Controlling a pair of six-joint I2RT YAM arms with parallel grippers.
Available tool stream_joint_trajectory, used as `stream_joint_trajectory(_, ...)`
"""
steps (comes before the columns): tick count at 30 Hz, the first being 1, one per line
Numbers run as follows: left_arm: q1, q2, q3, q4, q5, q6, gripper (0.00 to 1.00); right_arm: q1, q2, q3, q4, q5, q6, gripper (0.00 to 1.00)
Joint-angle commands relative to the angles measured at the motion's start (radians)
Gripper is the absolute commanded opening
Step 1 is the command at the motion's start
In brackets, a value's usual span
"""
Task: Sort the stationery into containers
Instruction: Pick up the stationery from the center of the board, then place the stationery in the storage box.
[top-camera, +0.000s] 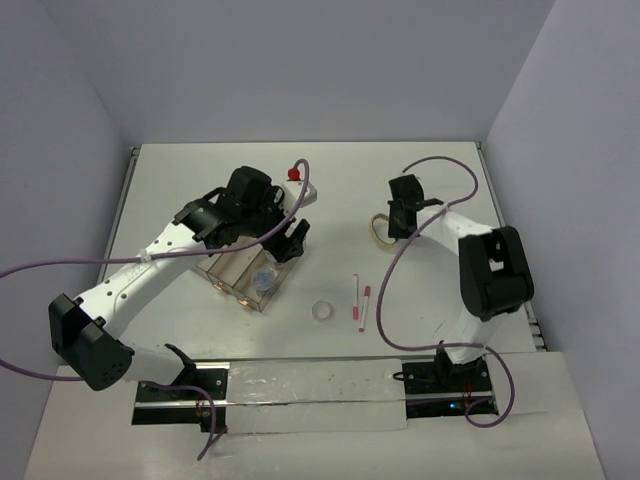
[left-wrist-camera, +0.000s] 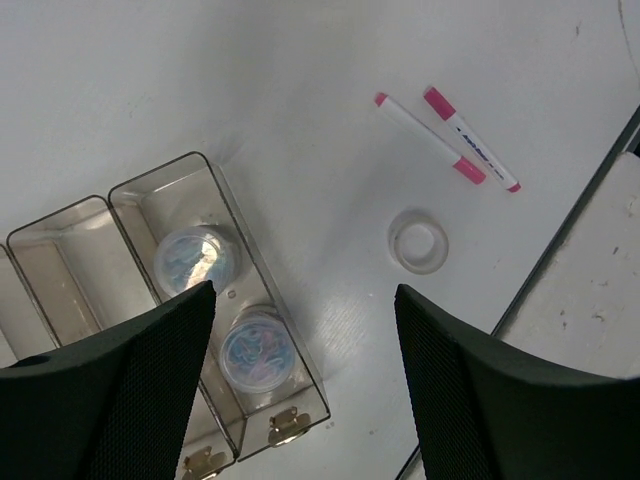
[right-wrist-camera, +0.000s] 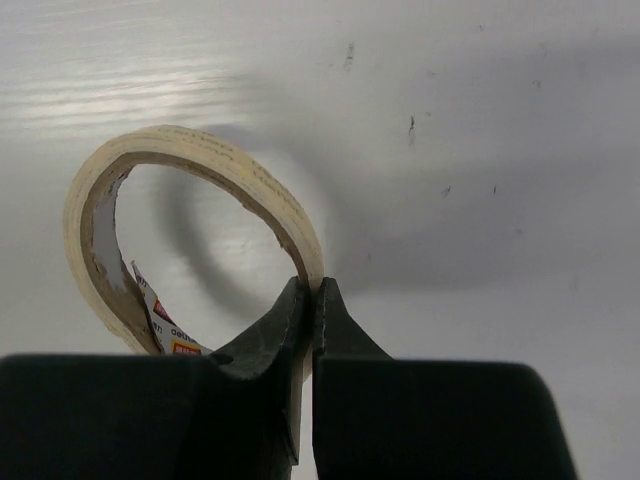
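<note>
Top external view: left arm (top-camera: 150, 265) reaches over the clear brownish plastic rectangular tray (top-camera: 235, 283), three long compartments, left of centre on the white bench (top-camera: 180, 180). Left wrist view: left pincer (left-wrist-camera: 300, 300) spread wide, holding nothing, hanging above one end of the tray. Two small clear round jars with blue contents (left-wrist-camera: 196, 258) sit one behind the other in the outer compartment, the one nearest the loose items. The other two compartments look bare where visible, though a finger hides part of them. Probable reason for the hover: jars are sorted, so this arm is free for another pick.

Small white tape ring (left-wrist-camera: 418, 242) lies flat on the bench near the tray, not touching it. Two thin white pens with red ends (left-wrist-camera: 430, 138) lie side by side beyond the ring, roughly parallel and apart from it.

Right wrist view: right pincer (right-wrist-camera: 312, 290) pressed together on the wall of the tan thin-walled loop (right-wrist-camera: 250, 170), one finger inside the ring and one outside. That hold makes sense, since the loop is too wide to grab across. Loop stands on edge, tilted, with its shadow cast apart, so it seems lifted. Cannot tell if its low side touches the bench. From above it is right of centre, well apart from the tray.

Judgement: step in hand is taking the loop to a free compartment; ring and pens remain unsorted. Risks: floppy loop twists out of the pinch, or the arms crowd each other over the tray.
</note>
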Motion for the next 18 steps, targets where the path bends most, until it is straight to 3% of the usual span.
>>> stream_joint_trajectory(1, 0.054, -0.020, 0.093, 0.025, 0.064, -0.043, 0.80, 0.164, -0.296, -0.035, 0.186, 0.045, -0.174, 0.00)
stream_joint_trajectory(4, 0.060, -0.031, 0.115, 0.049, 0.046, -0.067, 0.80, 0.341, -0.361, -0.001, 0.266, 0.124, -0.284, 0.00)
stream_joint_trajectory(8, 0.063, -0.079, 0.103, 0.102, -0.045, -0.106, 0.81, 0.489, -0.290, 0.149, 0.191, 0.099, -0.315, 0.00)
stream_joint_trajectory(18, 0.067, -0.170, 0.056, 0.110, -0.381, -0.012, 0.79, 0.654, -0.194, 0.317, 0.152, 0.094, -0.347, 0.00)
